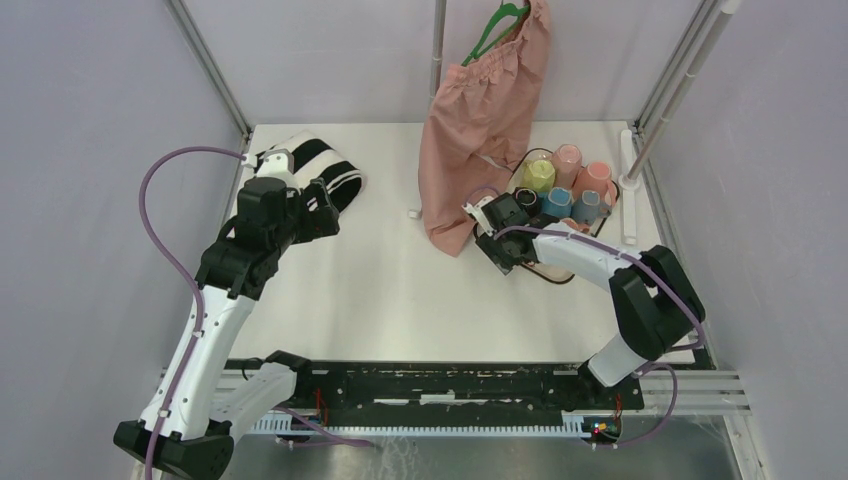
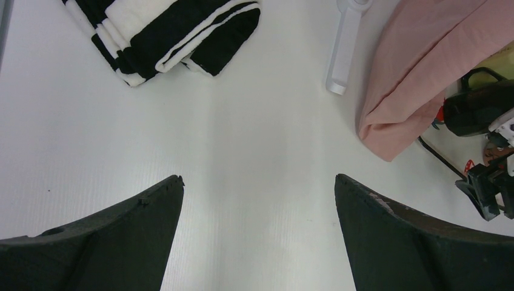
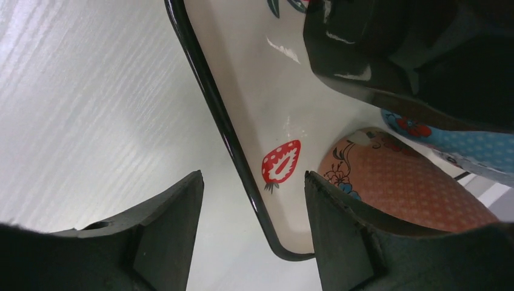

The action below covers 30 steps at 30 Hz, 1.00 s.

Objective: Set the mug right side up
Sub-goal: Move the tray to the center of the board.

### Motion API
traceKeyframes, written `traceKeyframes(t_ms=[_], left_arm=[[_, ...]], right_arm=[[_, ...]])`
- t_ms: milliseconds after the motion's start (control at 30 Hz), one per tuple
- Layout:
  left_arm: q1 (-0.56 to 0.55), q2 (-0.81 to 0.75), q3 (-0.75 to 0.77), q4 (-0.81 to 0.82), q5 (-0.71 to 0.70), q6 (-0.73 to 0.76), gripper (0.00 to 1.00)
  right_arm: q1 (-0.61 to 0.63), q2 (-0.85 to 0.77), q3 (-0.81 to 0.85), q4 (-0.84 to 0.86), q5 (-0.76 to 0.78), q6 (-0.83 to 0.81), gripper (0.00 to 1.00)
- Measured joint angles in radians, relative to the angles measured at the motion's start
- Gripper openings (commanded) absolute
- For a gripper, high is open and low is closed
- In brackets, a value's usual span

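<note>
Several mugs stand close together on a white strawberry-print tray (image 1: pixel 522 168) at the right: a yellow-green mug (image 1: pixel 538 175), a pink mug (image 1: pixel 568 160), a salmon mug (image 1: pixel 598 178) and a blue mug (image 1: pixel 556 203). I cannot tell which one is upside down. My right gripper (image 1: pixel 503 248) is open, low at the tray's near-left corner. In the right wrist view the right gripper (image 3: pixel 251 176) straddles the tray's black rim (image 3: pixel 209 91), with an orange floral mug (image 3: pixel 412 188) just past the right finger. My left gripper (image 1: pixel 322 212) is open and empty at the left, seen too in the left wrist view (image 2: pixel 259 177).
A folded black-and-white striped cloth (image 1: pixel 320 165) lies by the left gripper. Pink shorts (image 1: pixel 485 110) hang from a green hanger down to the table beside the tray. A white post base (image 1: pixel 628 185) stands at the far right. A black glossy object (image 3: pixel 394 48) sits on the tray.
</note>
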<state>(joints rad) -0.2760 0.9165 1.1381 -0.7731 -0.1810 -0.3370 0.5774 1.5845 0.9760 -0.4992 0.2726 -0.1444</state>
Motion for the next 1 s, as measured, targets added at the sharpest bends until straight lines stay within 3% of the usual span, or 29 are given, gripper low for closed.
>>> traceKeyframes(t_ms=[500, 733, 1000], left_arm=[[0.0, 0.001, 0.0, -0.001, 0.0, 0.0, 1.0], [0.0, 0.006, 0.0, -0.002, 0.0, 0.0, 1.0], [0.0, 0.007, 0.0, -0.003, 0.0, 0.001, 1.0]], right_arm=[[0.077, 0.136, 0.006, 0.076, 0.18, -0.09, 0.55], [0.075, 0.159, 0.006, 0.079, 0.195, -0.124, 0.48], [0.056, 0.165, 0.008, 0.073, 0.142, -0.156, 0.34]])
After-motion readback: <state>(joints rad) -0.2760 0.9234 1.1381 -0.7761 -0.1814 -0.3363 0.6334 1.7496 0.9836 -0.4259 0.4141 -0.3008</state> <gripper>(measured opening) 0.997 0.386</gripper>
